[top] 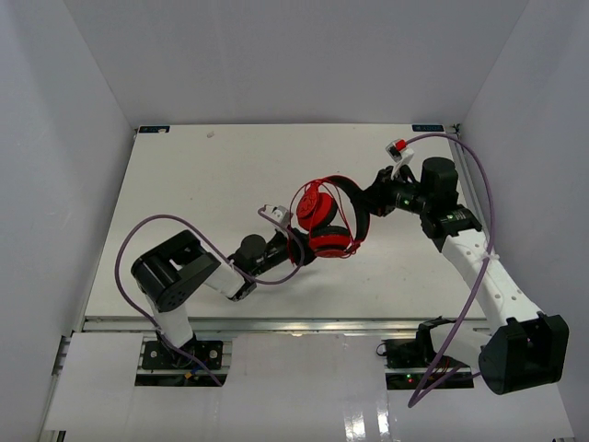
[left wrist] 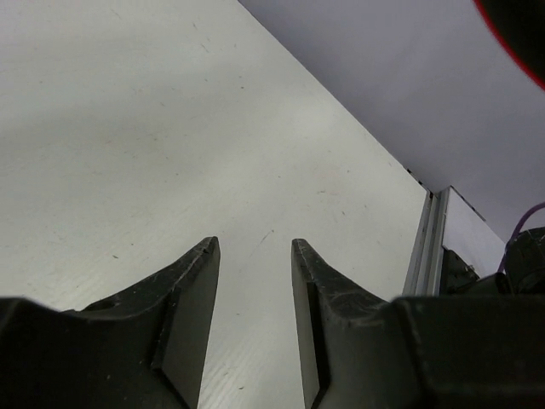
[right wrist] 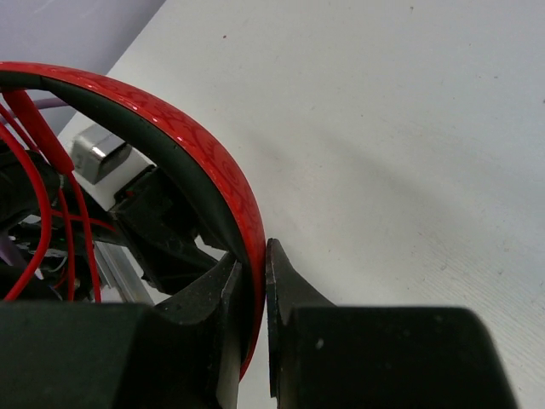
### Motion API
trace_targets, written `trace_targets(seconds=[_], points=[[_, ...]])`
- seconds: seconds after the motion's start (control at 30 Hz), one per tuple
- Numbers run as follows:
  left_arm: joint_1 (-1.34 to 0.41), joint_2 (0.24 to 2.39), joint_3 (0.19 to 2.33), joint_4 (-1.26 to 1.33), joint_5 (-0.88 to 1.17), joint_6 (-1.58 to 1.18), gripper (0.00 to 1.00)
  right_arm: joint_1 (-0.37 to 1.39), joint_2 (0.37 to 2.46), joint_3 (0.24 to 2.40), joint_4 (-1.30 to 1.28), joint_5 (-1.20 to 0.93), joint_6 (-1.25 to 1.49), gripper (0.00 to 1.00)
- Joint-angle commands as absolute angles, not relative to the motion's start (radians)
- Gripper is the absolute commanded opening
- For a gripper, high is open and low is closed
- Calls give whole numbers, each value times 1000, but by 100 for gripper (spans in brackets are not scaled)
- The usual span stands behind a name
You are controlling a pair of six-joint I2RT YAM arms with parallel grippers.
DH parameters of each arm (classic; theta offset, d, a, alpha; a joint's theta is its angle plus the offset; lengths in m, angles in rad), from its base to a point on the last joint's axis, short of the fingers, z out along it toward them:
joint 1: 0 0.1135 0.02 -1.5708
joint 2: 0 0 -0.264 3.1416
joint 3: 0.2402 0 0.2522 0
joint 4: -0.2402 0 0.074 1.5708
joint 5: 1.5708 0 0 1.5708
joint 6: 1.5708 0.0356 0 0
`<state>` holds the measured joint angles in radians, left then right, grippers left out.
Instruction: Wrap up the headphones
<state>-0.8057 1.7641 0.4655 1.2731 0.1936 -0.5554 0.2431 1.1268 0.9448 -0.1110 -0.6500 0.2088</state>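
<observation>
The red headphones (top: 327,224) are held up over the middle of the table, ear cups low and the thin red cable (top: 317,184) looped around them. My right gripper (top: 373,199) comes in from the right and is shut on the patterned red headband (right wrist: 196,153), which is pinched between its jaws (right wrist: 254,256). Loops of the red cable (right wrist: 34,196) hang at the left of the right wrist view. My left gripper (top: 293,243) sits just left of the ear cups. It is open (left wrist: 255,247), with only bare table between its jaws. A red edge of the headphones (left wrist: 521,38) shows in the top right corner.
Thick purple robot cables (top: 147,226) (top: 474,184) arc over both arms. White walls close in the table on the left, back and right. A metal rail (top: 276,322) runs along the near edge, also seen as the rail (left wrist: 430,247) in the left wrist view.
</observation>
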Motion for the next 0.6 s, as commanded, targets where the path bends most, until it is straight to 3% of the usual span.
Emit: trace_targets(seconds=[0.0,0.1,0.57], points=[[-770,1640,454,1082,49,-529,57,228,1067,1065,-86,-709,259,8],[-737,1598,470,958,-27,-499,66,220,1056,1094,-111,-725,261,8],[-537,1436,581,498,-337,-556,88,212,1040,1121,-149,-741,240,8]])
